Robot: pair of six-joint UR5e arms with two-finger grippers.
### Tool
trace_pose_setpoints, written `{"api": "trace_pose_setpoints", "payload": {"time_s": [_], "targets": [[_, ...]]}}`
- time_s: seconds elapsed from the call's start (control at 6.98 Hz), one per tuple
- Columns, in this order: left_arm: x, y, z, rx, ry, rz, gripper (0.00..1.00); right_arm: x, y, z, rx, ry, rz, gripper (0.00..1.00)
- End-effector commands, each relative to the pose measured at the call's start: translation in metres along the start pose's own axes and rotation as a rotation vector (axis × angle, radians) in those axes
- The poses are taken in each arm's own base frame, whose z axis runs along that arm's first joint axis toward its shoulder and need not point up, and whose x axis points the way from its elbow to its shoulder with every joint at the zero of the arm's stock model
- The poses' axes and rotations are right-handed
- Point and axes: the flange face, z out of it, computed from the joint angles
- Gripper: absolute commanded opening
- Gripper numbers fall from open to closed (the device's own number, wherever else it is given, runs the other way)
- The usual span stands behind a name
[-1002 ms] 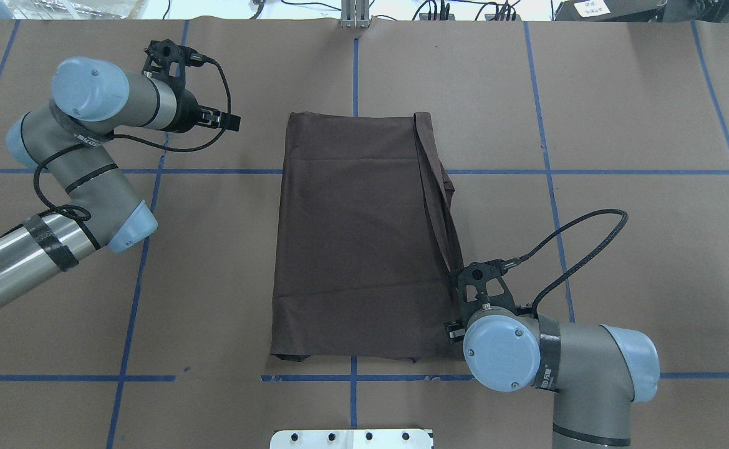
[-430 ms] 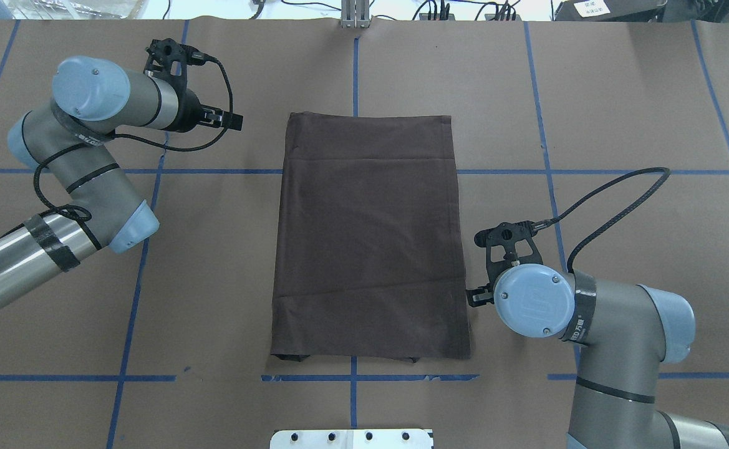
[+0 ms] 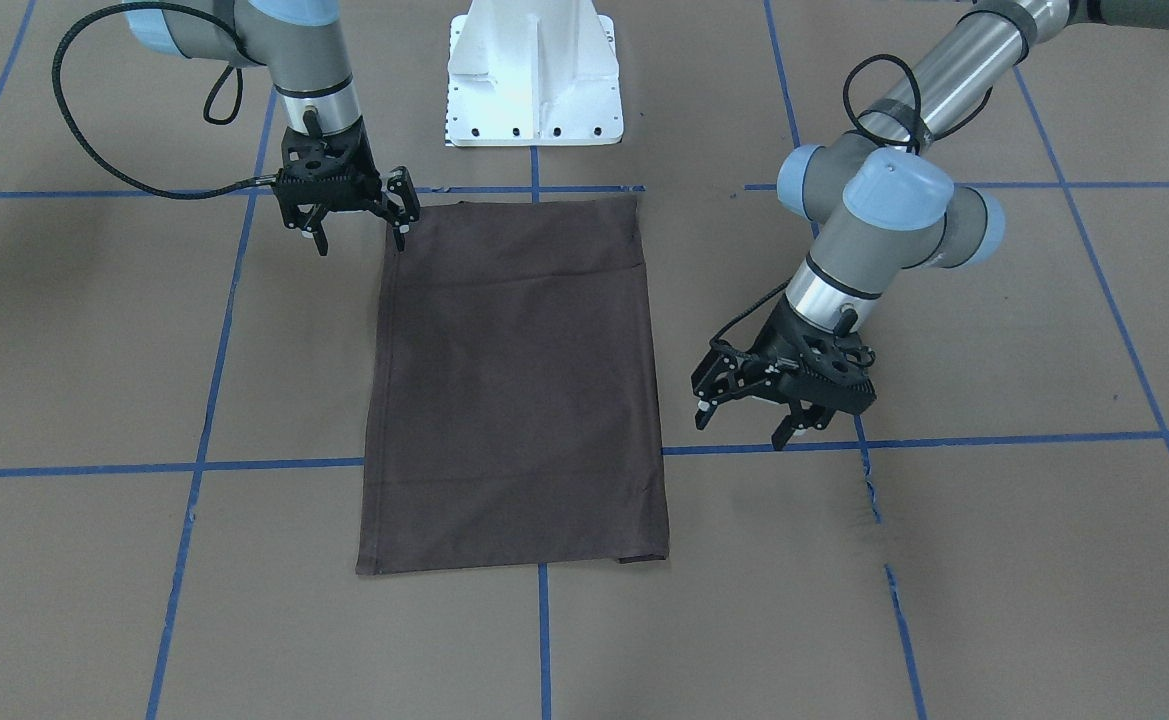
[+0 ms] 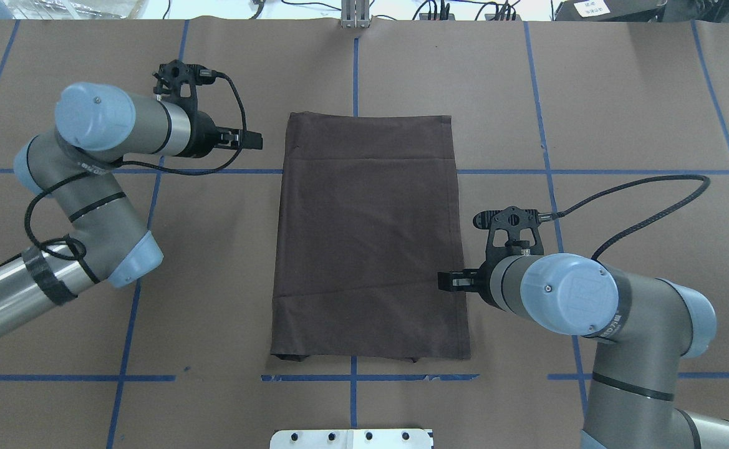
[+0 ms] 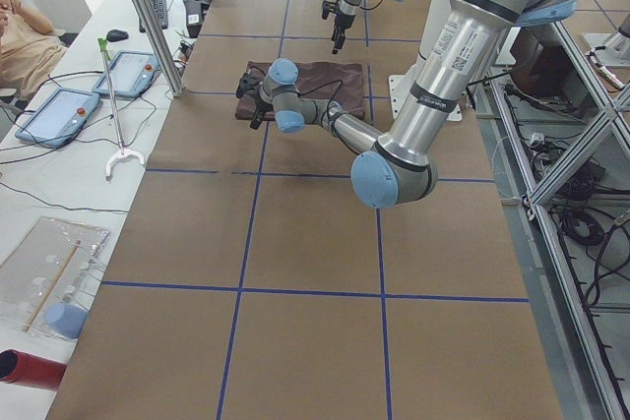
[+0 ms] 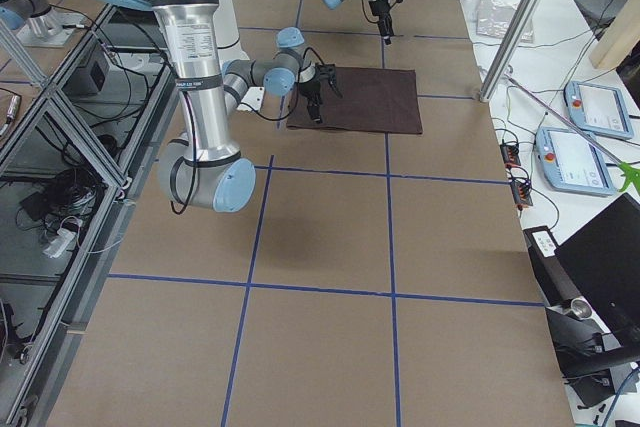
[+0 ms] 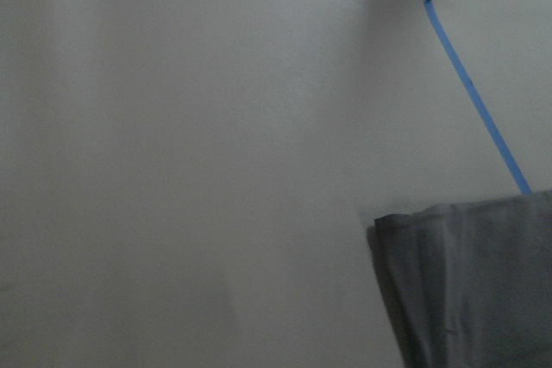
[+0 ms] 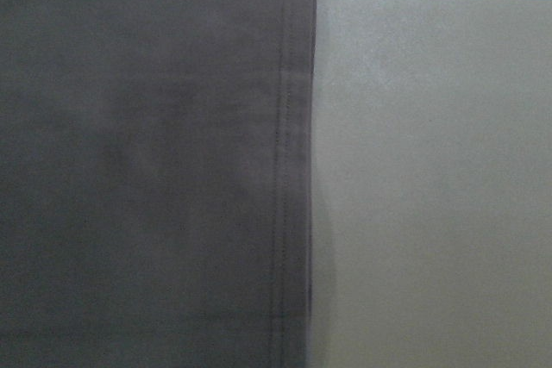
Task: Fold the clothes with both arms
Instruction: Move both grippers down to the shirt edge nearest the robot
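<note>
The dark brown T-shirt [image 4: 367, 237] lies flat on the table as a folded rectangle, also in the front view [image 3: 514, 390]. Collar, lettering and tags are hidden. My left gripper [image 4: 251, 139] is open and empty, hovering just off the shirt's far left corner; it also shows in the front view [image 3: 744, 425]. The left wrist view shows that shirt corner [image 7: 474, 290]. My right gripper [image 4: 446, 280] is open and empty, above the shirt's right edge near the near end; the front view shows it too [image 3: 362, 242]. The right wrist view shows the hemmed edge [image 8: 289, 170].
Brown paper with blue tape lines [image 4: 353, 68] covers the table. The white pedestal base [image 3: 534, 70] stands at the robot's edge behind the shirt. A metal post [image 5: 148, 17] and tablets [image 5: 59, 110] stand beyond the far edge.
My right gripper let go of the shirt's raised right flap, which now lies flat, then drew back and rose. My left gripper moved slightly toward the shirt.
</note>
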Motion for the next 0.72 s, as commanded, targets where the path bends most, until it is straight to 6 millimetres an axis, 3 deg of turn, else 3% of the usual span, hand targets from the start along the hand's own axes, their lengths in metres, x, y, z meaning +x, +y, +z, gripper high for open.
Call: {"api": "trace_pose_setpoints", "payload": {"time_s": [0.0, 0.14, 0.29, 0.43, 0.57], "targets": [[0.044, 0.091, -0.064, -0.064, 0.138, -0.067, 1.00, 0.003, 0.002, -0.046, -0.004, -0.112, 0.098, 1.00], [0.052, 0.129, -0.068, -0.047, 0.127, -0.146, 1.00, 0.003, 0.003, -0.046, -0.008, -0.113, 0.118, 1.00], [0.077, 0.170, -0.060, -0.040, 0.129, -0.261, 1.00, -0.001, 0.002, -0.051, -0.008, -0.149, 0.198, 1.00], [0.090, 0.189, -0.065, -0.061, 0.144, -0.386, 0.87, -0.004, 0.001, -0.056, -0.005, -0.231, 0.257, 1.00], [0.097, 0.229, -0.057, -0.097, 0.119, -0.517, 0.63, 0.003, 0.002, -0.055, -0.004, -0.231, 0.273, 1.00]]}}
